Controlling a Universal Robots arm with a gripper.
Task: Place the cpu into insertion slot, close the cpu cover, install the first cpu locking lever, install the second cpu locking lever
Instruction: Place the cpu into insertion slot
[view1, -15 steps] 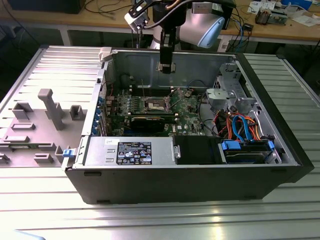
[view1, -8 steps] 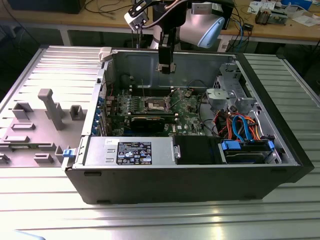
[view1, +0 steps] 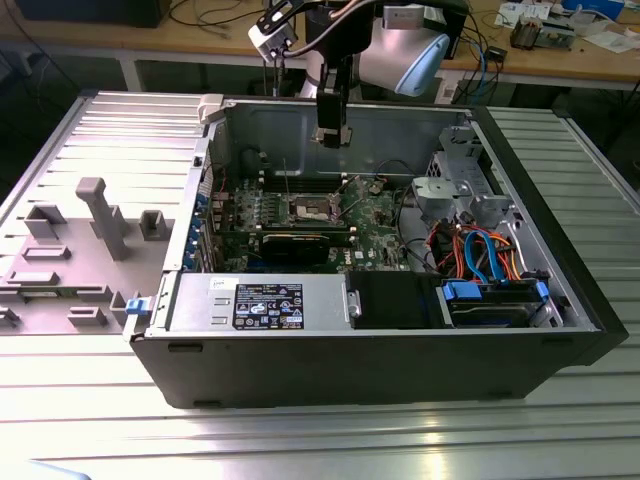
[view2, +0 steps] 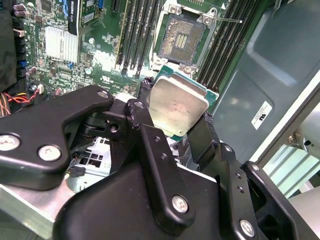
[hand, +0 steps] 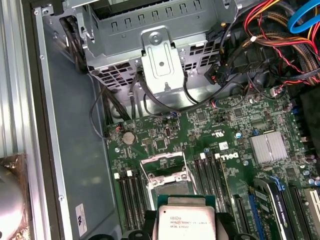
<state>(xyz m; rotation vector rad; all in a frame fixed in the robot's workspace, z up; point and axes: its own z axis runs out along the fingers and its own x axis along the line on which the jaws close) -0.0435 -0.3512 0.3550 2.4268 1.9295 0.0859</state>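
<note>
My gripper (view2: 175, 114) is shut on the cpu (view2: 178, 106), a silvery square chip on a green base held by two opposite edges between the black fingers (view2: 150, 140). In the first wrist view the cpu (hand: 186, 223) hangs just short of the insertion slot (hand: 170, 188), with the cpu cover (hand: 161, 165) lifted open at the slot's edge. The second wrist view shows the bare insertion slot (view2: 182, 37) uncovered beyond the chip, and a thin wire lever (view2: 226, 20) standing free beside it. In the exterior view the gripper (view1: 332, 134) hovers inside the open case, well above the insertion slot (view1: 310, 210).
The green motherboard (view1: 372, 212) lies in an open black computer case (view1: 380, 350). A metal drive cage (view1: 462, 185) with coloured cables sits at the exterior view's right, and a power supply (view1: 262, 302) at the front. Memory slots (hand: 212, 175) flank the socket. A grey fixture tray (view1: 80, 240) lies outside, left.
</note>
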